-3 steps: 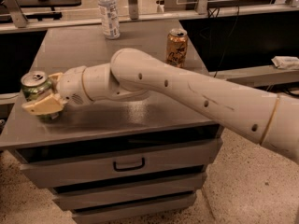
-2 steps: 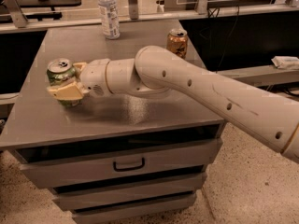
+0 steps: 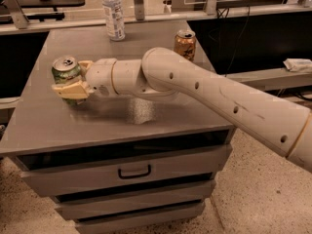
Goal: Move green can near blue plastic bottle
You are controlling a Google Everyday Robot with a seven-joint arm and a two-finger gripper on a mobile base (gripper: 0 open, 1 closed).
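The green can [image 3: 65, 70] is clasped firmly by the hand [image 3: 69, 80] above the counter [image 3: 146, 116]. The blue plastic bottle [image 3: 113, 13] is seen well beyond the hand, an orange-gold can [image 3: 185, 44] far to its right.

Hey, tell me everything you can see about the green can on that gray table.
The green can is a small drink can, metal by its look, with a silver top and pull tab. It stands roughly upright over the left side of the gray table, clamped in the gripper, with one tan finger across its front and another behind it. Whether its base rests on the table or hangs just above it cannot be told. The plastic bottle stands well behind it, apart.
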